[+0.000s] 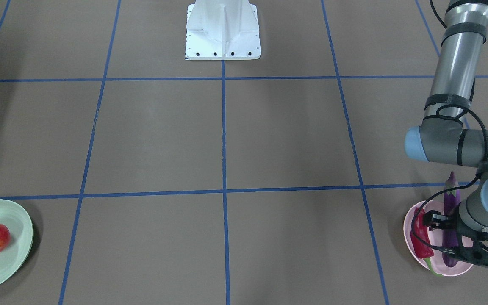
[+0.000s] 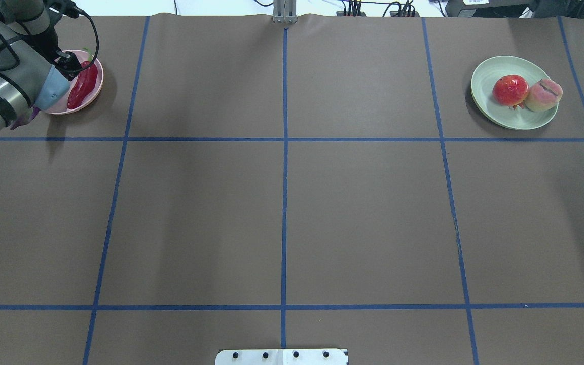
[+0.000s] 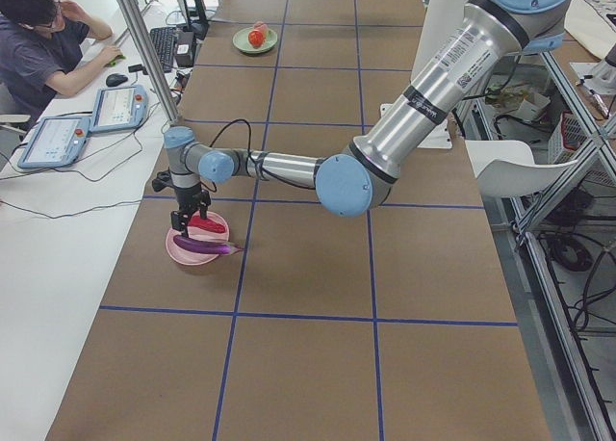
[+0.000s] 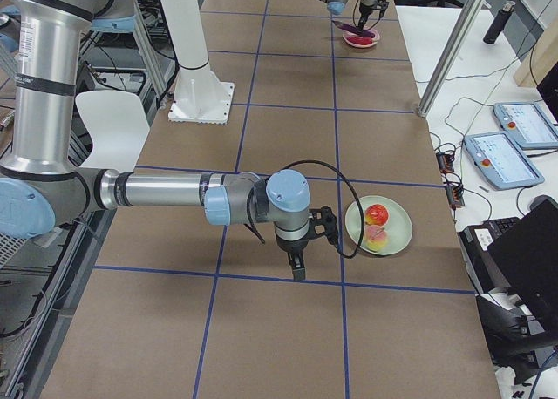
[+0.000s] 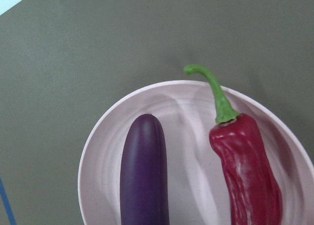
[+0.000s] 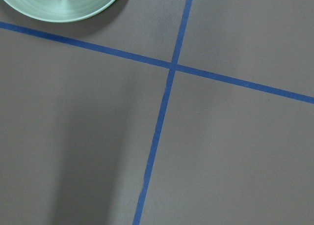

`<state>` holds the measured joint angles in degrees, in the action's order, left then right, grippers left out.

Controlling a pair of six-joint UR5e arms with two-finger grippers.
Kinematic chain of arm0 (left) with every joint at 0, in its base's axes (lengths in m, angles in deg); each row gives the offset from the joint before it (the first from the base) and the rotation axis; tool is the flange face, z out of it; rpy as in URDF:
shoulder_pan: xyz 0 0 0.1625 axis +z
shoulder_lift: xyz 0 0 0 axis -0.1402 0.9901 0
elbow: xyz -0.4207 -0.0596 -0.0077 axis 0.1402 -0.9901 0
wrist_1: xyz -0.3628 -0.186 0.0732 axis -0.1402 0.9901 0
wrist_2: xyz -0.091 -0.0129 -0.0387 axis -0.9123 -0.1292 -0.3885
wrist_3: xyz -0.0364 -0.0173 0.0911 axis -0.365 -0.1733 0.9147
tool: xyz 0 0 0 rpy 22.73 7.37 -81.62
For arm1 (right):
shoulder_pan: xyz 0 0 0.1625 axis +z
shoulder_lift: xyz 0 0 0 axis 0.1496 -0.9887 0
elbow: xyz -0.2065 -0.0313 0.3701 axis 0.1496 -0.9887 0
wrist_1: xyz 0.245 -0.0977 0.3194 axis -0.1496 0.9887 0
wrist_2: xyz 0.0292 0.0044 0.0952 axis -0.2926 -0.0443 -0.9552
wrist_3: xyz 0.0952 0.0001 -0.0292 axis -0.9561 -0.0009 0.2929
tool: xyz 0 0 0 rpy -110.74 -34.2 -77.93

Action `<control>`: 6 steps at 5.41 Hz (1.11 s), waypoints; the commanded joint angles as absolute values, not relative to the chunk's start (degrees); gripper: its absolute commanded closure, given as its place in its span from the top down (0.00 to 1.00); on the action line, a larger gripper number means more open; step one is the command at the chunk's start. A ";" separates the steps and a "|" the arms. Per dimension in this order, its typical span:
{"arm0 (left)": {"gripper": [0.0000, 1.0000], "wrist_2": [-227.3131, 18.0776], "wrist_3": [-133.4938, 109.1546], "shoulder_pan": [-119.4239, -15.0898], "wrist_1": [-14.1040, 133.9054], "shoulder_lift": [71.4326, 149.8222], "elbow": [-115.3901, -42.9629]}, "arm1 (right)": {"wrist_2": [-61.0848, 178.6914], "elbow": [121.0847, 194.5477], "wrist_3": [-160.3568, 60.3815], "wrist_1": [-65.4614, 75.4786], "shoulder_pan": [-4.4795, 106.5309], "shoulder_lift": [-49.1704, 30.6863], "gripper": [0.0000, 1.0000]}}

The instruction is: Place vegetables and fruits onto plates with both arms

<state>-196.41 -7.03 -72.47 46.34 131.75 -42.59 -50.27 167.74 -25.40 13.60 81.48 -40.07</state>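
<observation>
2 vegetables lie side by side on the pink plate point(image 5: 191, 136), apart from each other. In the left wrist view we see the eggplant point(image 5: 143, 171) at 9 o'clock of the chili pepper point(image 5: 248, 176). The chili's green stem curls toward 11 o'clock, past the rim. In the front-facing view the eggplant's capped end sticks out over the plate's rim at 12 o'clock. In the overhead view this plate sits toward 10 o'clock on the table point(image 2: 282, 213).

We see the left gripper point(image 1: 442, 237) hanging over this plate with its 2 fingers spread wide and nothing between them. No finger shows in its own wrist view.

Toward 2 o'clock in the overhead view lies the green plate point(image 2: 484, 83) with both fruits on it. The red-orange fruit point(image 2: 510, 89) sits near the middle. The peach-like fruit point(image 2: 543, 95) touches it at 3 o'clock and rests on that side's rim.

In the view from the robot's right, the right gripper point(image 4: 297, 273) points down over bare table, near the green plate at its 9 o'clock. Its fingers are parted wide and hold nothing. Its wrist view shows only a crossing of blue tape lines point(image 6: 171, 66), with the green plate's edge at 11 o'clock.
</observation>
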 commanded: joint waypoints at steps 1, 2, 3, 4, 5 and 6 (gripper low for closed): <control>1.00 -198.64 -8.41 -74.06 46.37 130.86 -48.54 | -50.27 167.83 -25.49 13.69 81.48 -40.07 1.00; 1.00 -207.97 -8.16 -77.37 46.63 124.06 -55.55 | -50.27 167.83 -25.49 13.69 81.48 -40.07 1.00; 1.00 -211.54 -7.90 -80.97 46.37 114.94 -65.89 | -50.27 167.83 -25.40 13.69 81.48 -40.16 1.00; 1.00 -212.62 -7.64 -84.14 44.45 107.02 -75.56 | -50.27 167.83 -25.40 13.69 81.48 -40.16 1.00; 1.00 -213.07 -0.59 -86.61 41.47 97.63 -83.66 | -50.27 167.83 -25.40 13.69 81.48 -40.16 1.00; 1.00 -213.07 5.57 -91.86 39.01 90.23 -87.83 | -50.27 167.74 -25.40 13.69 81.57 -40.24 1.00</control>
<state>-212.90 0.27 -87.83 41.23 97.17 -83.16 -50.27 167.81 -25.40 13.69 81.51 -40.18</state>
